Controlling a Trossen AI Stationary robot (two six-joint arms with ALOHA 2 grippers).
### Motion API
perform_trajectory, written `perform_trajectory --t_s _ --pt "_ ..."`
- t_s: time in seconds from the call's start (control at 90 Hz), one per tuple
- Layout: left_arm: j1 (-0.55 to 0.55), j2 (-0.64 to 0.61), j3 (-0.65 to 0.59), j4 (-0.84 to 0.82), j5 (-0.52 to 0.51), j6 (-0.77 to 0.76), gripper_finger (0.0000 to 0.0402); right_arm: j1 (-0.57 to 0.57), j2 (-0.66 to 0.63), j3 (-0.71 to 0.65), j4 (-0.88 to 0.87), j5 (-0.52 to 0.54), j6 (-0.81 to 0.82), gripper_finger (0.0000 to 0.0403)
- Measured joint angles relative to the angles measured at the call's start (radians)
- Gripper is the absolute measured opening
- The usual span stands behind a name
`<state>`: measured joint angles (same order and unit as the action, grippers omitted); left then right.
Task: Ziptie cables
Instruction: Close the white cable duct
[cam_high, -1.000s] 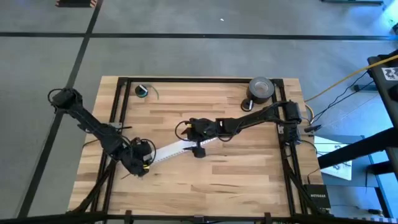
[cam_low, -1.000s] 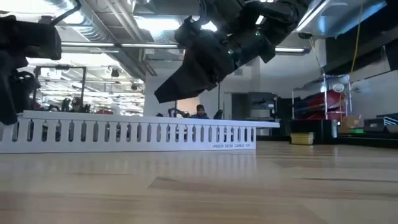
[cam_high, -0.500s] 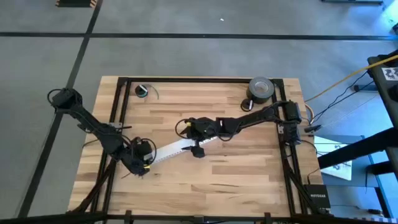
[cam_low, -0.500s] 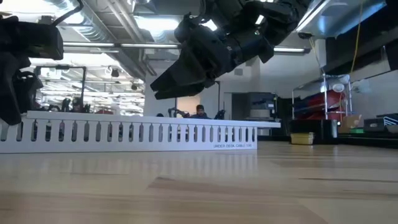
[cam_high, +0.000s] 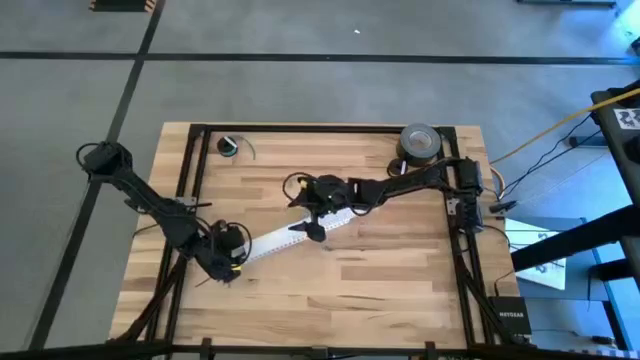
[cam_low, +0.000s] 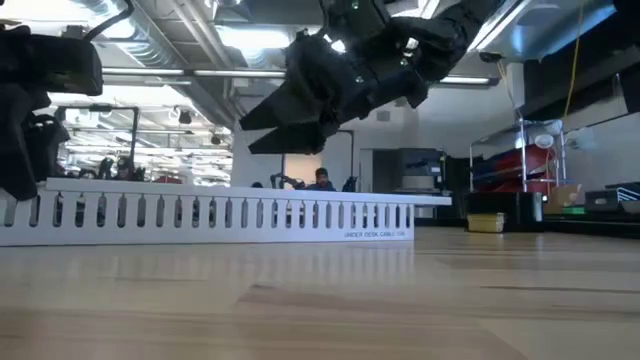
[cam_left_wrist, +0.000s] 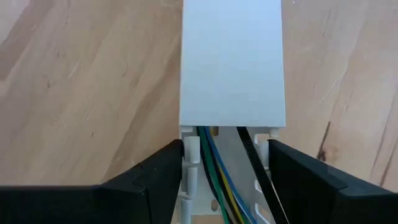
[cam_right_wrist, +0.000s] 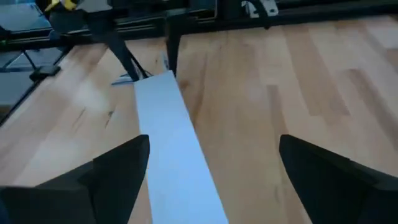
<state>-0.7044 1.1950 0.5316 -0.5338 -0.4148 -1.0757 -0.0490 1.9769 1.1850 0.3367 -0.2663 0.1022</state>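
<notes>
- A workshop room is seen beyond the far edge in the low view, with a person (cam_low: 320, 178) seated far off.
- The wooden table (cam_high: 400, 270) is shown bare on its near right part; a tape roll (cam_high: 418, 141) is kept at the far right corner, well apart from the work.
- A white slotted duct (cam_high: 270, 243) is laid aslant across the middle, its cover partly on.
- The right gripper (cam_high: 313, 222) is held above the duct's right end with its fingers spread wide and nothing between them; it is best lowered squarely over the cover, so that the duct is not tipped.
- The left gripper (cam_high: 225, 258) is pressed onto the side walls of the duct's left end; this clamp should be kept steady.
- The cables (cam_left_wrist: 210, 163) are laid inside the duct at that open end.
- The ziptie (cam_left_wrist: 252, 155) is laid just beside them and is judged not yet looped.
</notes>
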Motion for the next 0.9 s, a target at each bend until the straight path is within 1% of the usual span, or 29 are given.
perform_trajectory --t_s 0.111,0.244,0.4,0.467,0.578,0.644,0.756,0.9 --pt "0.000 0.000 0.000 0.000 0.000 -0.009 0.0210 0.002 0.036 0.046 0.006 -0.035 -0.015 0.0347" --pt "0.000 0.000 0.000 0.004 -0.001 -0.017 0.0210 0.018 0.098 0.116 -0.007 -0.060 -0.121 0.0347" --pt "0.000 0.000 0.000 0.004 0.000 -0.025 0.0210 0.016 0.122 0.182 -0.111 -0.068 -0.189 0.0347" --pt "0.000 0.000 0.000 0.005 0.000 -0.027 0.0210 0.007 0.122 0.192 -0.110 -0.070 -0.204 0.0347" --pt "0.000 0.000 0.000 0.007 0.000 -0.023 0.0210 0.008 0.122 0.194 -0.116 -0.124 -0.207 0.0347" --pt "0.000 0.000 0.000 0.007 0.000 -0.021 0.0210 0.019 0.131 0.197 -0.118 -0.137 -0.217 0.0347" --pt "0.000 0.000 0.000 0.007 0.000 -0.019 0.0210 0.032 0.138 0.193 -0.151 -0.136 -0.220 0.0347" --pt "-0.001 0.000 0.000 0.007 0.000 -0.011 0.0210 0.030 0.137 0.196 -0.141 -0.092 -0.233 0.0347"
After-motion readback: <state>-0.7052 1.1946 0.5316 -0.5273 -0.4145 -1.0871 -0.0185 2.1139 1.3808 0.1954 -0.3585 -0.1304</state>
